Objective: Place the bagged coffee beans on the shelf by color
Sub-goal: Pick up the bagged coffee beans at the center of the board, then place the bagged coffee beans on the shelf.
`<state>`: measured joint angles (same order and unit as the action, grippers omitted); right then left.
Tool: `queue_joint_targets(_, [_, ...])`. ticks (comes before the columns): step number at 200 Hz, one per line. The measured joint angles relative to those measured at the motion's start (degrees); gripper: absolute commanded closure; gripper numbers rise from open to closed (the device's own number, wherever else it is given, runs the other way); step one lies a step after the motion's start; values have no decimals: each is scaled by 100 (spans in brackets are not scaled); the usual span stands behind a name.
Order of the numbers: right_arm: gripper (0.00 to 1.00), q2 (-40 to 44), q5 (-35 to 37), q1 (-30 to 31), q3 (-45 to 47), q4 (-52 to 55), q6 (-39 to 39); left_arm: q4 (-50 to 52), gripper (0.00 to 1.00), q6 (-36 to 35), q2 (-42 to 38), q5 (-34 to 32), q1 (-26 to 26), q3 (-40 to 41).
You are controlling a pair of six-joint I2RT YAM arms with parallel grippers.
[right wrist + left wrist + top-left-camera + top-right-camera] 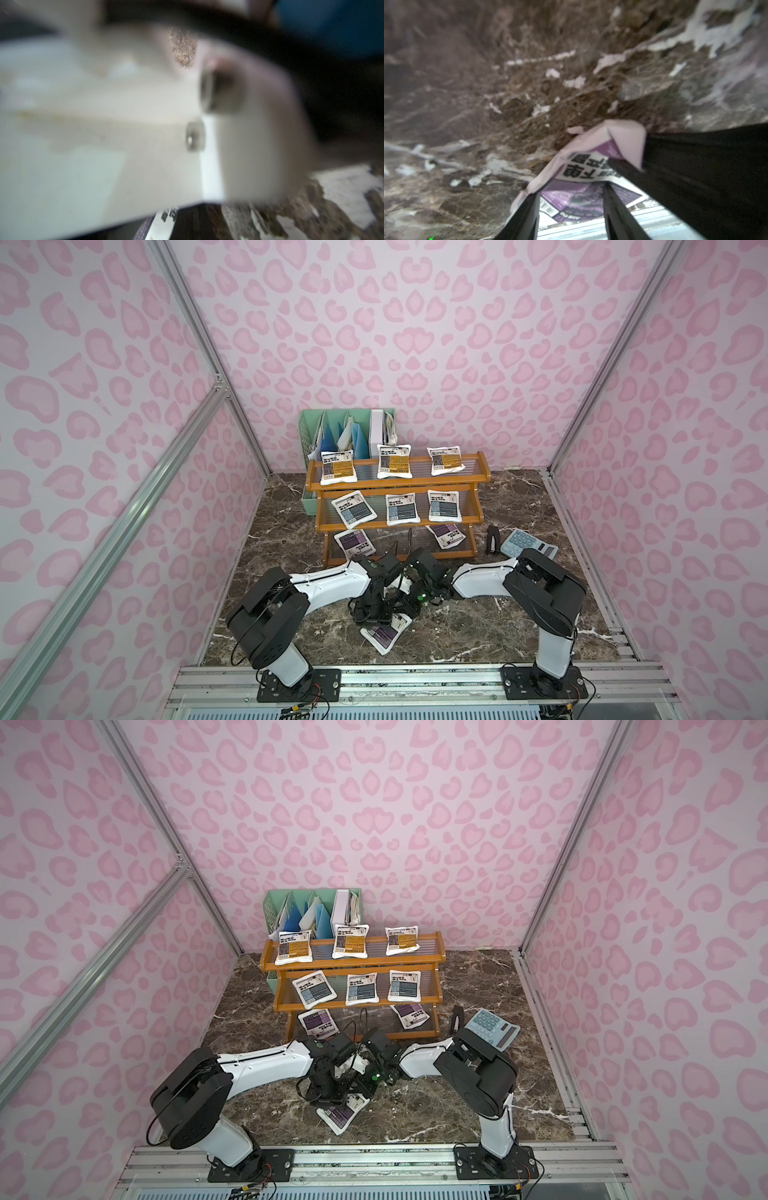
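Purple pouch (577,166) pinched between left jaws, right jaws on its corner, marble table (478,626) beneath

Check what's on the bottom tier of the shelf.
Bottom tier of the shelf: left purple pouch and right purple pouch, partly under the middle tier. The left arm and right arm cover the tier's middle front; unseen there.
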<state>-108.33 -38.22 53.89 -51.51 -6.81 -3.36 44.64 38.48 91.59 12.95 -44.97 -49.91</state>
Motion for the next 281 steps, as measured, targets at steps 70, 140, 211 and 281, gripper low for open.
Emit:
queue_joint_targets(70, [100,782,256,-181,835,-81,-428,-614,34,334,-1637,-1818,125,155])
queue_joint_targets(140, [100,1241,175,-848,931,-599,-1163,-490,34,1104,-2830,-3058,546,568])
queue_joint_targets(211, [100,1167,214,-1078,944,-1620,-2105,-435,34,1530,-3198,-3071,732,1038])
queue_joint_targets(281, [100,1082,1543,-1377,614,-2385,-3987,-498,35,1661,-3410,-3060,870,1027])
